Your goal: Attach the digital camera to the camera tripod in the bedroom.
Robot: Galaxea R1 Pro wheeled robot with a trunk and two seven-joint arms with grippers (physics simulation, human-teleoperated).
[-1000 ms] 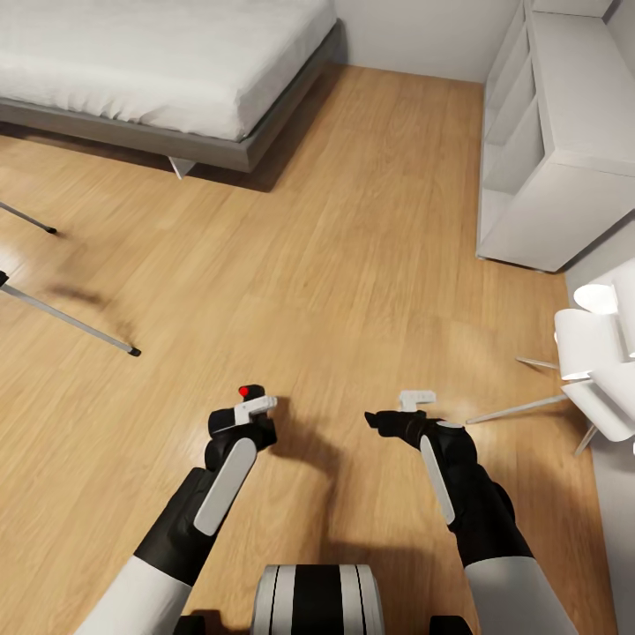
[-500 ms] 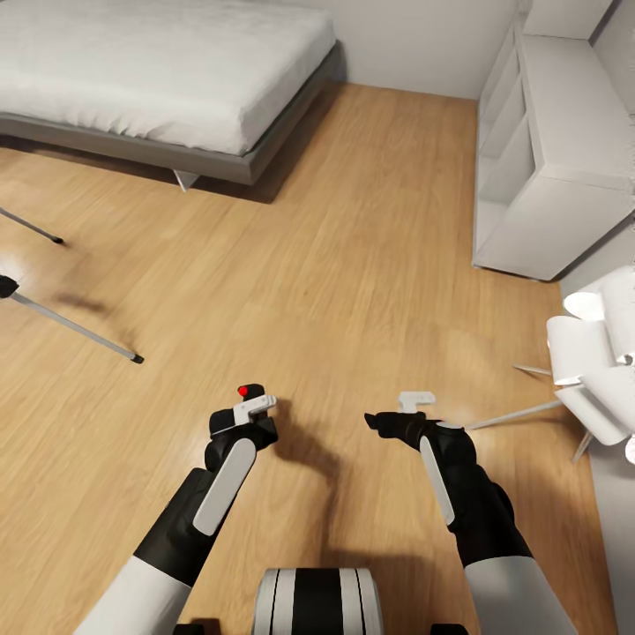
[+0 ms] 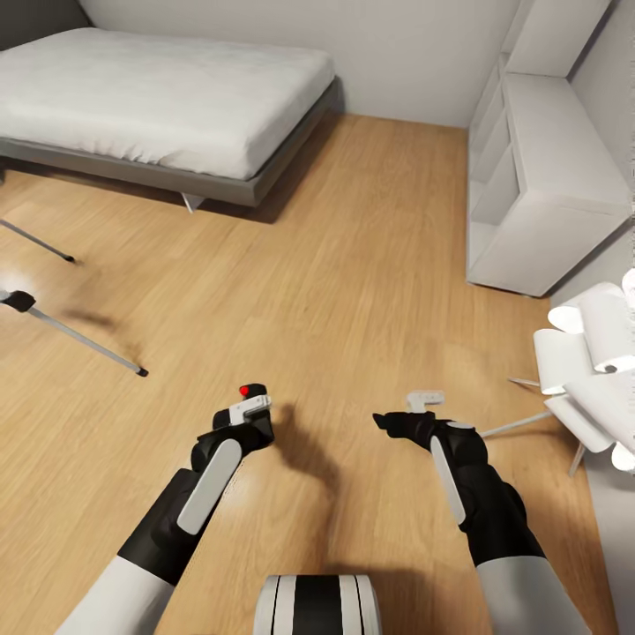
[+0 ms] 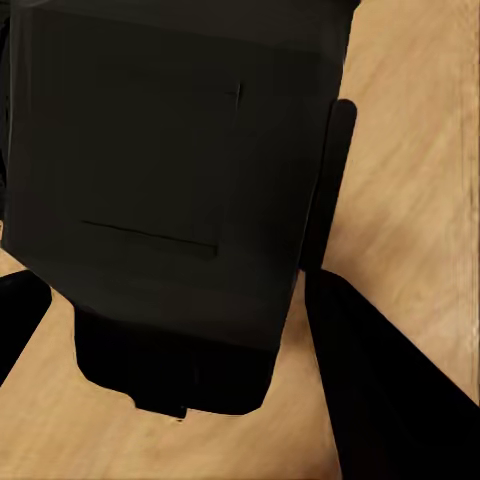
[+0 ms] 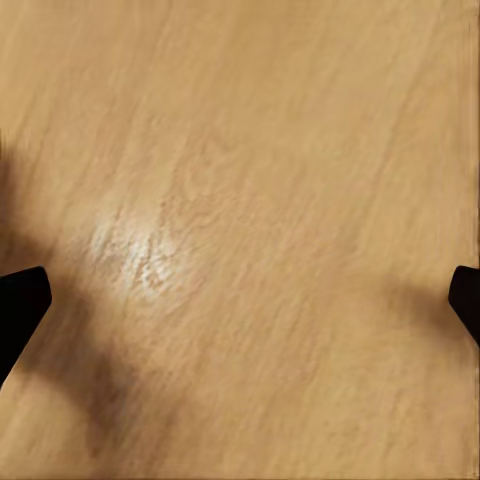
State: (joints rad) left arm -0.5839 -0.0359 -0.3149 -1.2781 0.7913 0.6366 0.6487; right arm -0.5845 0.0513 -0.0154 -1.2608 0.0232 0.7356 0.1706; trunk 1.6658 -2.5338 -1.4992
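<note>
While wood-grain floor (image 3: 370,265) gleams, left claw (image 3: 251,407) grips boxy camera (image 4: 160,190).

Open wood floor (image 3: 353,265) ahead — bed (image 3: 168,106) far left, shelf unit (image 3: 538,194) right, tripod legs (image 3: 88,339) left.

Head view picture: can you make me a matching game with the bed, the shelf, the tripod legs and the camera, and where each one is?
Things:
1. bed
2. shelf unit
3. tripod legs
4. digital camera

Places:
A. in the left gripper
B. far left, against the back wall
C. right side, by the wall
D. left edge, feet on the wood floor

Pairs: 1-B, 2-C, 3-D, 4-A
</note>
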